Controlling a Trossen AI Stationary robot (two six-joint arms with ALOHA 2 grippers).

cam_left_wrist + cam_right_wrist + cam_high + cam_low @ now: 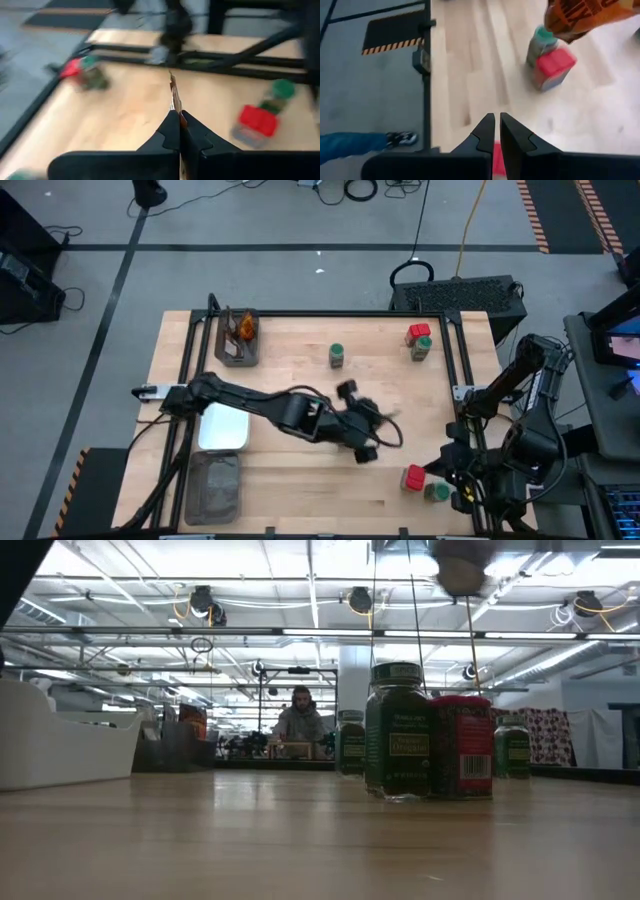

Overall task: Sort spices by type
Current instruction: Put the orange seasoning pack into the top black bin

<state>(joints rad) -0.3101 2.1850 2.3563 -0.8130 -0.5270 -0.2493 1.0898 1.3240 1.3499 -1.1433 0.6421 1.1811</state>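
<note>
the left gripper's [179, 120] fingers were pinched shut on a thin brown-orange crinkly sachet [174, 95]; the right gripper's [496, 125] fingers were closed, empty. the grey rectangular tray [238, 352] at 11 o'clock on the desk [300, 480] held similar sachets.

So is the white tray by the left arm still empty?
Yes, the white tray shows bare in the high view; the only sachets in a tray sit in the grey tray.

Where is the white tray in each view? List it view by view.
High view: white tray, left of centre.
Low view: far left edge.
Left wrist view: not in it.
Right wrist view: not in it.
Shared landmark: wooden tabletop, in all four.
</note>
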